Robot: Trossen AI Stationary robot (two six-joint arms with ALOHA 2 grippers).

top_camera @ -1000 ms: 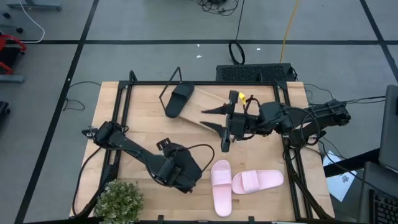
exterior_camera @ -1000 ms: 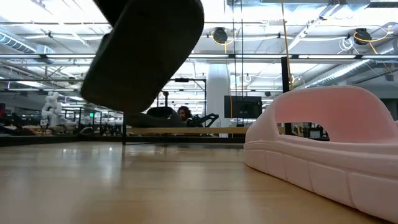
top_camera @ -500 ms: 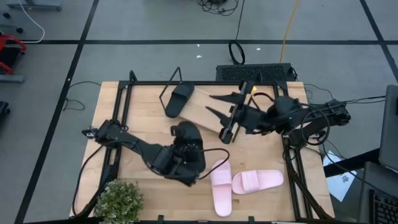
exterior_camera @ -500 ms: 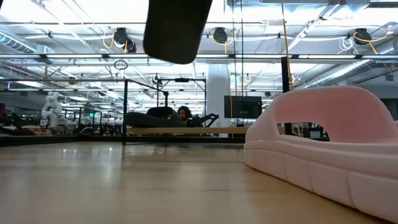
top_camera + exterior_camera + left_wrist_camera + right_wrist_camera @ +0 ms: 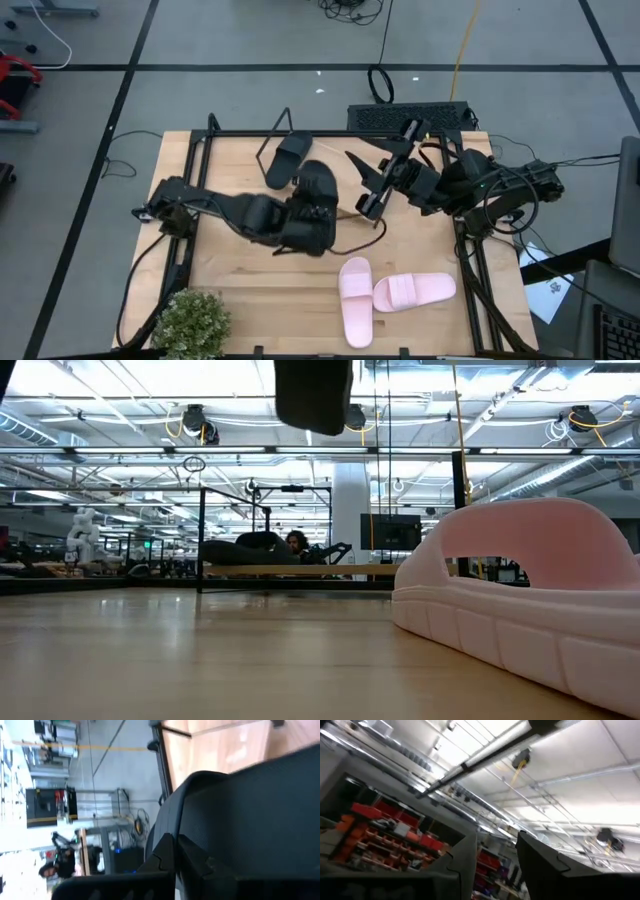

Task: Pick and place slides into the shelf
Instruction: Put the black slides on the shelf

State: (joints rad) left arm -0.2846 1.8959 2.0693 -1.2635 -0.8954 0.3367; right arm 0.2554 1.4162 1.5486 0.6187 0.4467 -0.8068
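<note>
A black slide (image 5: 318,190) is in my left gripper (image 5: 300,215), above the middle of the table beside the shelf (image 5: 336,160); in the low view it shows at the top edge (image 5: 315,395). The second black slide (image 5: 288,158) lies on the shelf's far-left end. Both pink slides (image 5: 355,300) (image 5: 415,291) rest on their soles near the table's near edge. My right gripper (image 5: 368,185) is open over the shelf's right part, tipped upward, touching nothing. My left gripper is shut on the black slide at its near end (image 5: 308,212), coming level from the table's left. The slide itself (image 5: 250,820) fills the right part of the wrist view, and the fingertips show closed on its edge. It is lifted clear of the table.
A potted plant (image 5: 190,320) stands at the near-left corner. Black frame rods (image 5: 200,150) run along the table's left, far and right sides. A dark grille (image 5: 410,117) lies beyond the far edge. Bare wood shows left of the pink slides (image 5: 260,290).
My left gripper has carried the black slide up and toward the far edge, from near the pink slides to beside the shelf. My right gripper has drawn back toward the far-right and tipped upward.
</note>
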